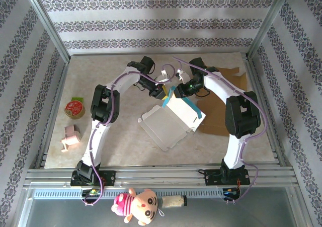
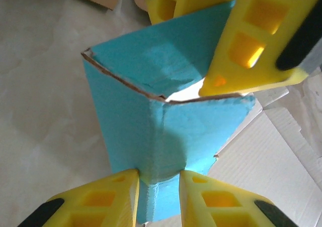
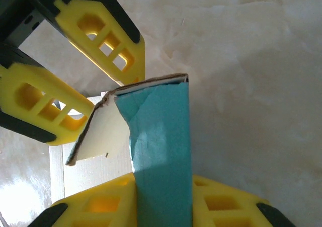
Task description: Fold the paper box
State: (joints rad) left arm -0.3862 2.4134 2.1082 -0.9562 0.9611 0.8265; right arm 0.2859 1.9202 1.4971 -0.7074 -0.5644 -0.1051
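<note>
The paper box (image 1: 173,114) lies partly folded at the table's middle, white with teal edges, one wall raised at its far end. My left gripper (image 1: 161,91) and right gripper (image 1: 177,89) meet over that raised end. In the left wrist view my left gripper (image 2: 158,180) is shut on a folded teal flap (image 2: 151,116), and the right arm's yellow fingers (image 2: 251,41) press the flap's top corner. The right wrist view has my right gripper (image 3: 163,181) shut on a teal strip (image 3: 161,136) of the same wall, with the left arm's fingers (image 3: 105,35) just behind its top edge.
A flat brown cardboard sheet (image 1: 221,111) lies under and right of the box. At the left edge sit a red tape roll (image 1: 75,108) and a pink toy (image 1: 71,135). A plush doll (image 1: 138,205) rests on the front rail. Patterned walls enclose the table.
</note>
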